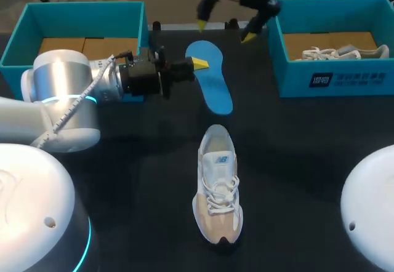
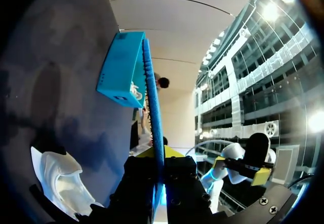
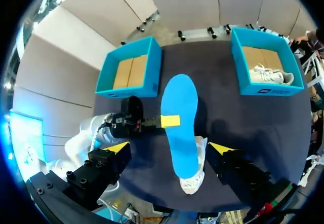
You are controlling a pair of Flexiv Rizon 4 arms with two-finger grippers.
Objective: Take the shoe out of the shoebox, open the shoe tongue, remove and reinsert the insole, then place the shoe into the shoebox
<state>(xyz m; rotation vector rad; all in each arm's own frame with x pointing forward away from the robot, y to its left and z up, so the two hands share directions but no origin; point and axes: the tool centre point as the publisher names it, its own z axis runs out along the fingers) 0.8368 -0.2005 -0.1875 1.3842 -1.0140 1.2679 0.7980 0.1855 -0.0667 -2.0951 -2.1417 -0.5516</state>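
Note:
A blue insole [image 1: 212, 78] is held above the table, pinched at one long edge by my left gripper [image 1: 200, 63], which is shut on it. In the left wrist view the insole [image 2: 152, 97] shows edge-on between the fingers of that gripper [image 2: 159, 168]. The white and beige shoe [image 1: 218, 186] lies on the dark table nearer the front, toe toward me, laces loose. My right gripper [image 1: 225, 30] hangs open high above the insole, holding nothing. From the right wrist view, the right gripper [image 3: 169, 148] looks straight down on the insole [image 3: 182, 127], which covers part of the shoe [image 3: 195, 181].
A teal shoebox [image 1: 332, 78] at the back right holds a second pale shoe [image 1: 341, 53]. Another teal box [image 1: 18, 41] with a cardboard floor stands at the back left, behind my left arm. Dark tabletop [image 1: 308, 155] spreads around the shoe.

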